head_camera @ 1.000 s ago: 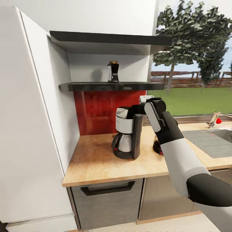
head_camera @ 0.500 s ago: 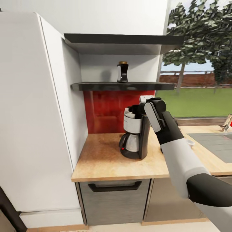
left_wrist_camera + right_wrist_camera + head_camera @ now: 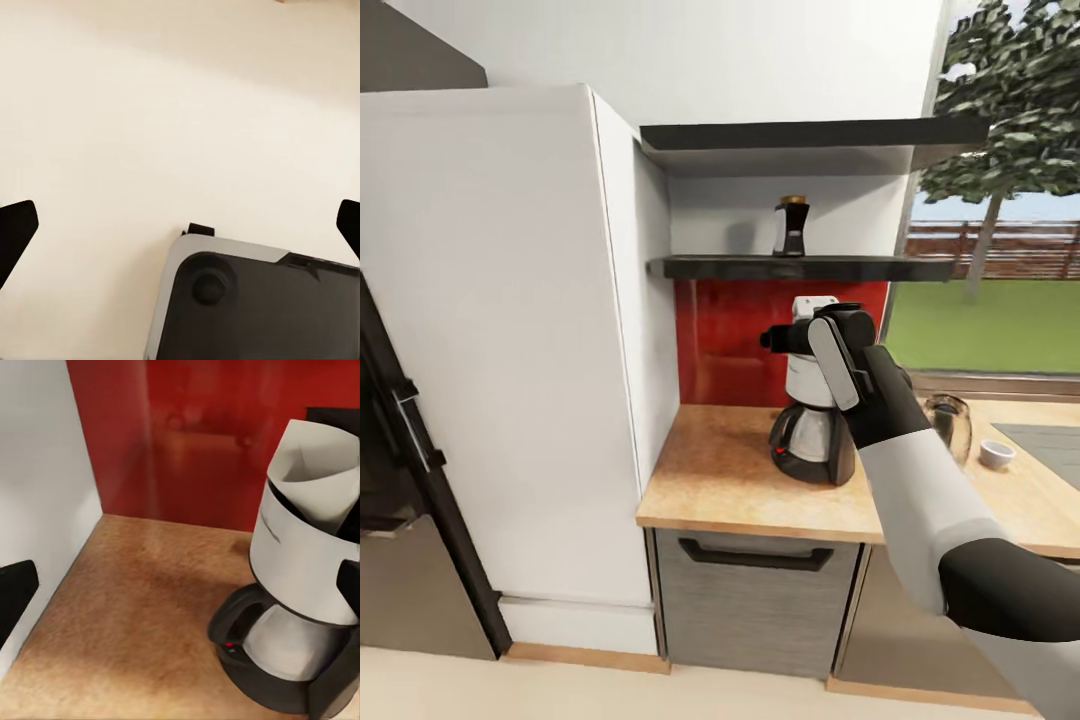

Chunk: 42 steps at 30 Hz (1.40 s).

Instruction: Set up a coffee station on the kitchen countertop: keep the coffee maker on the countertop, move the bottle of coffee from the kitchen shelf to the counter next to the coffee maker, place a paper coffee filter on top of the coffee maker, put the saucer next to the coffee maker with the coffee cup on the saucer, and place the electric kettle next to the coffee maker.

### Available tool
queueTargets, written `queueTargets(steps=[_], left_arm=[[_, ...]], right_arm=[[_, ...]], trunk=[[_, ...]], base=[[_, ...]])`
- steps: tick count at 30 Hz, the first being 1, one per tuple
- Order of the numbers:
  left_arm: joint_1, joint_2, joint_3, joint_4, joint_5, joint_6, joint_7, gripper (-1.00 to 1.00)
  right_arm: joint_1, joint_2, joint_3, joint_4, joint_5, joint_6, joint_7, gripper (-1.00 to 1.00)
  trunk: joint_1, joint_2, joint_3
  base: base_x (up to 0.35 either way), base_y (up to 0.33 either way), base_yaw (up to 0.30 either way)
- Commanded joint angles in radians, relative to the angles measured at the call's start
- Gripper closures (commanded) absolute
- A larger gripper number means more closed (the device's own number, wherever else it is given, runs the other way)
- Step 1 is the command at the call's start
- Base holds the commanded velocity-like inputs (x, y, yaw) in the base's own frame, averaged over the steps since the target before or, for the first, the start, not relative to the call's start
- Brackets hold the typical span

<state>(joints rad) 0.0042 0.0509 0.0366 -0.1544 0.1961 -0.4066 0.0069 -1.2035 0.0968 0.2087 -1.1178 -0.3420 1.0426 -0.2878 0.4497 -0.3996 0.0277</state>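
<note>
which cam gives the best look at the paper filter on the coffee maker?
Right wrist view: the white paper coffee filter sits close and unobstructed, folded into the top of the white-and-black coffee maker. In the head view the right arm crosses in front, so the filter is hidden behind the gripper. The left wrist view faces pale floor.

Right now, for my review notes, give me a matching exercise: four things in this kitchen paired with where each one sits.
Things:
1. bottle of coffee
2. coffee maker
3. paper coffee filter
4. small white cup

Places:
A. in the top of the coffee maker
B. on the dark shelf
C. on the counter, toward the window side
D. on the counter before the red backsplash

Pairs: 1-B, 2-D, 3-A, 4-C
</note>
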Motion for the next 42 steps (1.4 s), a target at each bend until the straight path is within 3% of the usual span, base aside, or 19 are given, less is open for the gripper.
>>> queueTargets(steps=[1,11,32,38,42], left_arm=[[0.001,0.000,0.004,-0.001,-0.001,-0.001,0.001,-1.00],[0.000,0.000,0.004,-0.001,-0.001,-0.001,0.001,-1.00],[0.001,0.001,0.005,-0.001,-0.001,-0.001,0.001,-1.00],[0.000,0.000,0.004,-0.001,-0.001,-0.001,0.001,-1.00],[0.001,0.000,0.003,-0.001,-0.001,-0.001,-0.001,-1.00]], right_arm=[[0.000,0.000,0.001,0.000,-0.011,0.002,-0.011,-1.00],[0.000,0.000,0.001,0.000,-0.011,0.002,-0.014,-1.00],[-0.001,0.000,0.000,-0.016,-0.010,-0.008,-0.013,-1.00],[-0.015,0.000,-0.001,-0.007,-0.003,-0.114,-0.014,-1.00],[-0.019,0.000,-0.002,-0.005,-0.003,-0.139,-0.014,-1.00]], trunk=[[0.000,0.000,0.001],[0.000,0.000,0.012],[0.000,0.000,0.028],[0.000,0.000,0.028],[0.000,0.000,0.028]], base=[[-0.009,0.000,0.122],[-0.001,0.000,0.012],[0.000,0.000,-0.129],[0.000,0.000,0.000],[0.000,0.000,0.000]])
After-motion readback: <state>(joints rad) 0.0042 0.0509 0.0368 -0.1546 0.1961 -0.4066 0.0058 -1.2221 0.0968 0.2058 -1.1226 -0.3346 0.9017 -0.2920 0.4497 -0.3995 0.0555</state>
